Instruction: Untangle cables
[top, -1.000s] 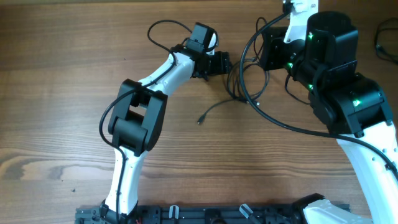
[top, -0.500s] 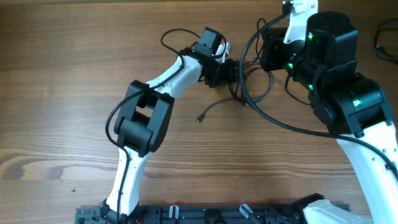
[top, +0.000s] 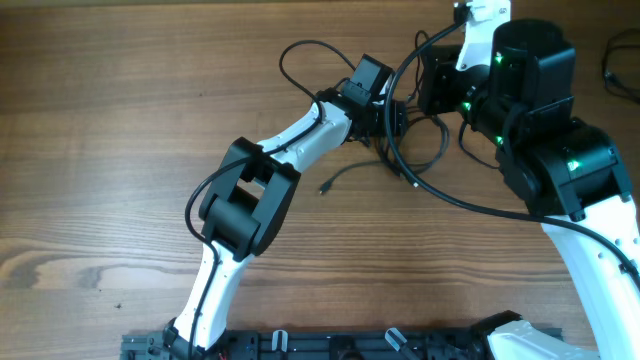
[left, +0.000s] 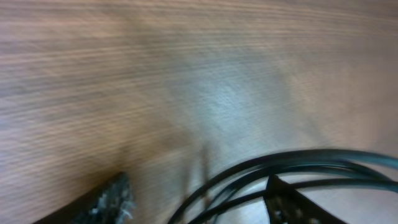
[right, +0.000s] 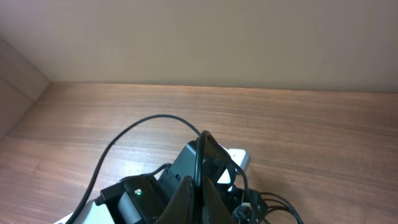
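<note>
**Operator:** What's nearest my side?

**Spotter:** Your left arm (top: 245, 205) comes up from the 6 o'clock edge of the counter (top: 100, 150) and reaches toward 1 o'clock. Just past its elbow, a loose plug tip (top: 322, 190) lies on the wood. Its thin wire runs toward 2 o'clock into the cables (top: 415, 140).

**Operator:** Where exactly are the cables?

**Spotter:** They lie as a looped bundle beyond the counter's middle, toward 1 o'clock, between your two wrists. Your left pincer (left: 199, 202) is at the bundle's 9 o'clock edge. Its wrist view is blurred, but the fingers (left: 112, 199) are spread wide. Several black strands cross the gap between them and run off toward 3 o'clock. I can't tell whether any strand touches a finger.

**Operator:** And the right side?

**Spotter:** Your right arm (top: 545, 140) stands at the bundle's 3 o'clock side and hides its own tip from overhead. In its wrist view, your right pincer (right: 194, 200) has its fingers pressed together to a point. I can't tell whether a wire is caught between them. Farthest out, the left arm's own thick lead (top: 300, 47) loops toward 12 o'clock.
</note>
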